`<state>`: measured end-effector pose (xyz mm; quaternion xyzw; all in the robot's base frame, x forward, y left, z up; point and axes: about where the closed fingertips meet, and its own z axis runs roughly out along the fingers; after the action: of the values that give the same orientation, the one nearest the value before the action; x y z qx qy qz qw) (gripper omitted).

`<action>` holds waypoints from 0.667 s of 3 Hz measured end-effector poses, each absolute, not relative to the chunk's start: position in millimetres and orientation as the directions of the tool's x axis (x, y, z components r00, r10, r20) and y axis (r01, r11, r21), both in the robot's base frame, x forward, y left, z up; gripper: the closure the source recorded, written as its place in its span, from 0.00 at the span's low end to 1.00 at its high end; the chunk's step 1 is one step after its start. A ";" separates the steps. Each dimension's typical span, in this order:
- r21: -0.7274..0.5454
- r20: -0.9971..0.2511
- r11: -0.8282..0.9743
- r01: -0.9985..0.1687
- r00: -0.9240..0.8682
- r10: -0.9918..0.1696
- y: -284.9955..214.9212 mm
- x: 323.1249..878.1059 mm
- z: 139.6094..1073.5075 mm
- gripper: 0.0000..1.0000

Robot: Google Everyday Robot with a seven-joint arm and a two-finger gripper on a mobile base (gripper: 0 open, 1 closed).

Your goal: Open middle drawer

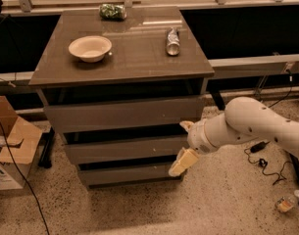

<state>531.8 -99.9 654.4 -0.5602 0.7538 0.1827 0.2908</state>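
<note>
One gripper (179, 149), spread wide, sits at the right end of the middle drawer (119, 150), holding nothing.

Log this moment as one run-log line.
gripper: at right end of middle drawer front | middle drawer: looks shut | cabinet top: bowl, can

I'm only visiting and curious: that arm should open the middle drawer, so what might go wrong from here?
1. The gripper sits low at the right end of the middle drawer, close to the bottom drawer; it might catch that one instead.
2. The drawer front is flat with no handle, so a pull could slip off.
3. A can lies on its side on the cabinet top; a jolt might roll it.
</note>
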 end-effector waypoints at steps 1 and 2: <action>-0.049 -0.643 0.307 -0.950 -0.205 -0.738 -99.3 531.9 653.7 0.00; -0.039 -0.633 0.350 -0.936 -0.248 -0.733 -91.6 541.0 634.7 0.00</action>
<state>541.0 -91.6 634.7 -0.5420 0.7698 0.1766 0.2871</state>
